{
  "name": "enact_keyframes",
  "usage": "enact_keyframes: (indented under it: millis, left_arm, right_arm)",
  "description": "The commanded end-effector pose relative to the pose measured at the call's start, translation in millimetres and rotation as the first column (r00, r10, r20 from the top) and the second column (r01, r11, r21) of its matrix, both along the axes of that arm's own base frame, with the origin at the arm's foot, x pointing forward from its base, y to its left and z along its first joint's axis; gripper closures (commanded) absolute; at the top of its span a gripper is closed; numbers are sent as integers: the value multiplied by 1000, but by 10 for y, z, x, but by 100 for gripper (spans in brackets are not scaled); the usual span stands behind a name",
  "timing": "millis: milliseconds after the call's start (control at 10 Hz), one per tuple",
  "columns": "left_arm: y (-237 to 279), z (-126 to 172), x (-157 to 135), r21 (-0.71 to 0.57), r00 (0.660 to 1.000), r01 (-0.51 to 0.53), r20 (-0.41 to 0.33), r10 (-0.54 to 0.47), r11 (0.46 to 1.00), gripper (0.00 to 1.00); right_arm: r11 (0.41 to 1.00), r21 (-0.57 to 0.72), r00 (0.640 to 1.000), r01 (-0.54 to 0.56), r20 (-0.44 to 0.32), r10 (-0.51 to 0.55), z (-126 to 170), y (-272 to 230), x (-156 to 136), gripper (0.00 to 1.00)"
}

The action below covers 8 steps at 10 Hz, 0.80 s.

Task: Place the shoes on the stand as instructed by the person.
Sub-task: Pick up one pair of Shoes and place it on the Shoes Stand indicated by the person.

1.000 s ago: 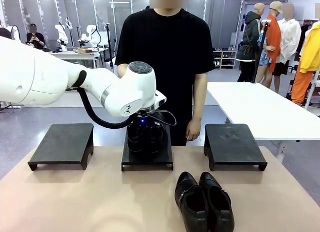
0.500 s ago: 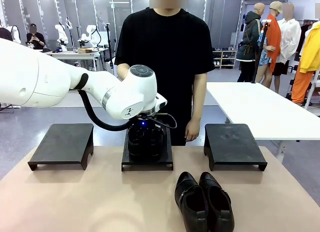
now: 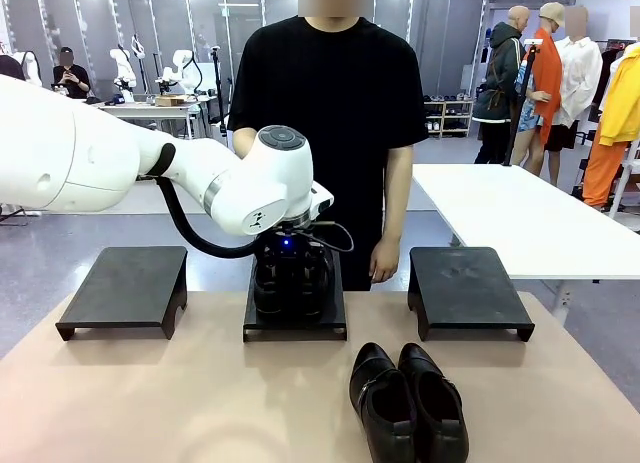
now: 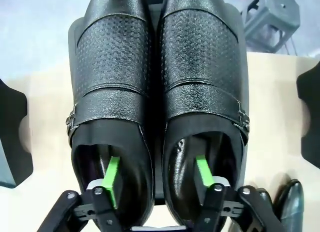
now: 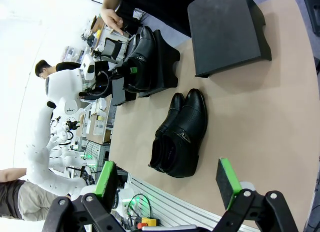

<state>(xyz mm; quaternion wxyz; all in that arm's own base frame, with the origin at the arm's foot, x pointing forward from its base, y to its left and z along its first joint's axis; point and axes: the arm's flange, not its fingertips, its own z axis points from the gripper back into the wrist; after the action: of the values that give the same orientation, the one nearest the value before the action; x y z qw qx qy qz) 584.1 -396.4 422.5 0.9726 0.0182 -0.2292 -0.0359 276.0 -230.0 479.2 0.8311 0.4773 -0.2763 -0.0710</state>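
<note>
A pair of black shoes (image 4: 160, 91) with textured uppers and side buckles stands side by side on the middle stand (image 3: 295, 321). My left gripper (image 4: 157, 176) hangs over their heels, open. One green pad (image 4: 111, 179) is down in one shoe's opening and the other pad is in its neighbour's, with the shoes' inner walls between them and neither pad touching. A second glossy black pair (image 3: 408, 403) lies on the table in front, toes away from me. My right gripper (image 5: 165, 182) is open above the table's near edge, holding nothing. The person (image 3: 330, 103) stands behind the middle stand.
Two more low black stands sit on the table, one at the left (image 3: 125, 288) and one at the right (image 3: 468, 288), both bare. The person's hand (image 3: 385, 261) hangs between the middle and right stands. A white table (image 3: 520, 213) stands at the far right.
My left gripper's jaws have spread apart and let go of the pair on the middle stand. The arm has hardly moved. The other pair and the person stay put.
</note>
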Motion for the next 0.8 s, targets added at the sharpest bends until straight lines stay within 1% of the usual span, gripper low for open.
enact_keyframes:
  millis: [0, 100, 200, 300, 400, 700]
  left_arm:
    - [49, 25, -72, -12, 999, -39, 25, 40, 999, 9]
    - [67, 37, -87, -11, 999, -47, 13, 48, 999, 0]
    - [78, 69, -114, -23, 998, -60, 10, 60, 998, 0]
    - [71, 117, -160, -44, 1000, 1, -23, -2, 999, 0]
    - [11, 49, -4, -11, 1000, -19, 5, 19, 1000, 0]
    - [11, 49, -4, -11, 1000, -19, 5, 19, 1000, 0]
  right_arm:
    - [1000, 5, 1000, -5, 21, 5, 14, -3, -1, 0]
    - [1000, 5, 1000, -5, 21, 5, 14, -3, -1, 0]
    - [1000, 5, 1000, -5, 21, 5, 14, -3, -1, 0]
    - [1000, 5, 1000, -5, 21, 5, 14, -3, -1, 0]
    - [1000, 5, 1000, -5, 21, 5, 14, -3, -1, 0]
    - [1000, 5, 1000, -5, 21, 5, 14, -3, -1, 0]
